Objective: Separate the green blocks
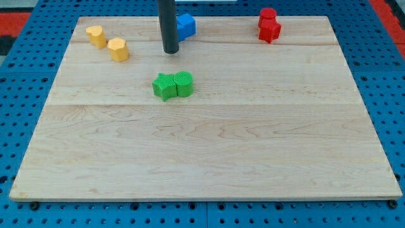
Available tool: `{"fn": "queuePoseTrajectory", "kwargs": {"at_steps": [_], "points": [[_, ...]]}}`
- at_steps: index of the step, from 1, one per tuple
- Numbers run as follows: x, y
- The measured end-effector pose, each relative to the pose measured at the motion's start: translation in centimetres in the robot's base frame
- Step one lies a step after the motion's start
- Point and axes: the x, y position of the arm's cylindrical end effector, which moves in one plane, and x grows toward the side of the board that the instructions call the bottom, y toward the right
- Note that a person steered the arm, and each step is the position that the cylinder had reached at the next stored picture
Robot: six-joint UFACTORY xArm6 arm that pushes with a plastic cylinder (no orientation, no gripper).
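Note:
Two green blocks touch each other left of the board's middle: a green star-shaped block [164, 86] on the left and a rounded green block [183, 83] on the right. My tip [171, 51] stands above them in the view, about a block's width from their upper edges and touching neither. The dark rod rises out of the view's top.
The wooden board [202, 152] lies on a blue pegboard. A blue block [186, 26] sits just right of the rod, partly hidden by it. Two yellow blocks [96, 36] [118, 49] lie at the top left. Two red blocks [267, 15] [269, 30] touch at the top right.

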Motion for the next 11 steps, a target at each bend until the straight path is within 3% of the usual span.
{"fn": "queuePoseTrajectory", "kwargs": {"at_steps": [1, 2, 4, 5, 7, 9, 11], "points": [[0.0, 1.0], [0.0, 6.6], [5.8, 8.4], [6.1, 5.6], [7.6, -7.5], [8.2, -3.4], [10.3, -5.1]]}}
